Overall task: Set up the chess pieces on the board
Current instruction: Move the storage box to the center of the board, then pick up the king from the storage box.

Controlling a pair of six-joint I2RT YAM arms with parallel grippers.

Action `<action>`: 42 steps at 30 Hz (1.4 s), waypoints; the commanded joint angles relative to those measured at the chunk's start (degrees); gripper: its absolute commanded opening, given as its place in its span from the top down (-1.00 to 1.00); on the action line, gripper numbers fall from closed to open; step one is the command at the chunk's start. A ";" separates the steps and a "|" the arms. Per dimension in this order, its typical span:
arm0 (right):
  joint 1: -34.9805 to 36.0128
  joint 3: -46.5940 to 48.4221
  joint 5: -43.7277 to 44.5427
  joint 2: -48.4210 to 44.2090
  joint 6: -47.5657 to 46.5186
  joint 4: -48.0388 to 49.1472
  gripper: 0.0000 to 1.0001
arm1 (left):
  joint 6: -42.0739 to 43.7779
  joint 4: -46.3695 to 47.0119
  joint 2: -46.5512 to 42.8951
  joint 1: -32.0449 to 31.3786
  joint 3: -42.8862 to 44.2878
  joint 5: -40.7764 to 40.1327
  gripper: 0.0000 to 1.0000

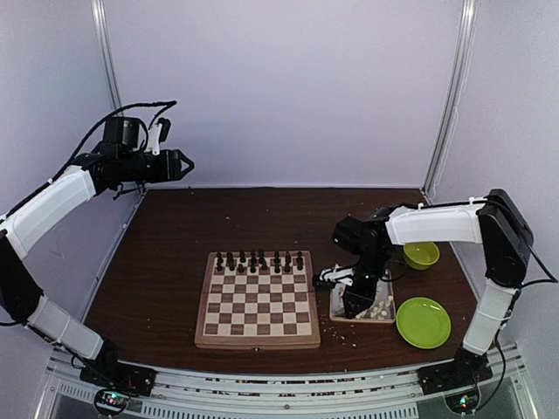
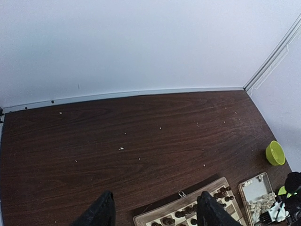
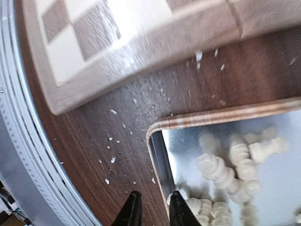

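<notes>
Near the front middle of the desk [image 1: 166, 262]: the board [image 1: 258, 301], flat, with dark pieces [image 1: 259, 260] ranged along its far side. Just right of the board and apart from it: a tray [image 3: 221, 115] with a pale wooden rim and a shiny floor. Inside the tray, heaped toward its near-right part: the chess pieces [image 3: 221, 172], cream-white, lying on their sides and against one another. Between board and tray, scattered over the dark wood: pale crumbs [image 3: 113, 160].

As for the right hand [image 3: 154, 194]: sits low at the tray's wall on the board side, 1 of its fingers [image 3: 133, 211] over bare desk, the other at the rim beside the nearest pieces. Released, the 2 tips only a slit apart, with nothing between them. Cannot tell whether touching the rim.

As for the left hand [image 2: 156, 197]: hangs high above the far-left of the desk, well apart from board and tray. Released too, fingers spread wide, nothing between them.

Right of the tray: a green bowl [image 1: 421, 255] farther back and a green plate [image 1: 424, 322] nearer the front, the plate just beside the tray.
</notes>
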 commanded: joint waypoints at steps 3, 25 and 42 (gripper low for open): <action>-4.76 11.20 -2.10 -6.51 -0.57 -3.65 0.47 | -0.46 1.25 1.66 0.44 0.68 2.96 -0.21; -15.12 2.35 7.13 -7.89 -1.65 -1.67 0.45 | -1.44 1.14 3.33 0.39 1.26 7.60 -0.20; -15.12 -2.67 7.76 -6.87 -0.68 0.68 0.55 | -1.00 0.34 4.22 0.41 1.79 7.53 -0.20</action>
